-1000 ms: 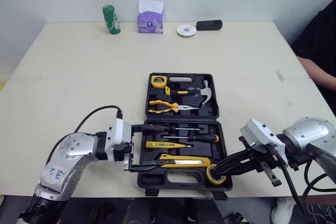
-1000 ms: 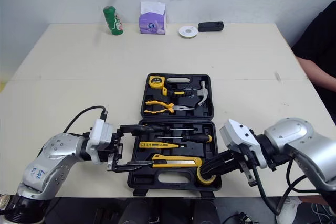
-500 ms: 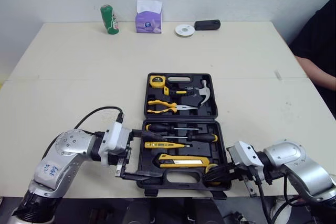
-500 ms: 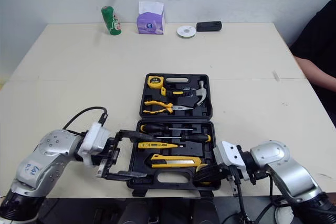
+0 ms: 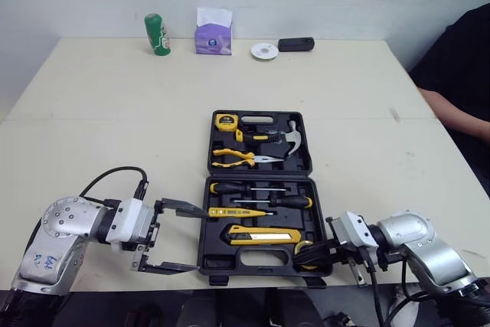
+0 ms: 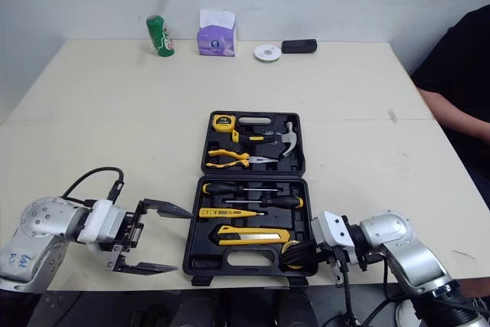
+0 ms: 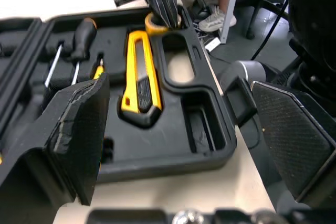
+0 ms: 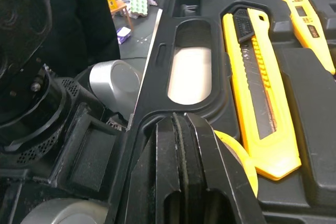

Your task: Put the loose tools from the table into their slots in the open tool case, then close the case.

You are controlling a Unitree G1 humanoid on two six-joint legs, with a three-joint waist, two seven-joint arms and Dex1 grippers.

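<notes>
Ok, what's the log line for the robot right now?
case: open | left end effector: open, beside case's left front corner | right end effector: shut, tips at yellow tape roll in case

Hand (image 8: 178, 125) is shut at tape roll (image 8: 239, 159) (beside knife (image 8: 257, 87)).

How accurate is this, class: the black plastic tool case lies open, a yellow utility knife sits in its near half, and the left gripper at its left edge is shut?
One detail is wrong: the left gripper is open, its two black fingers spread wide, as the left eye view shows. The rest holds: the black plastic tool case lies open, with the yellow utility knife in its near half.
</notes>
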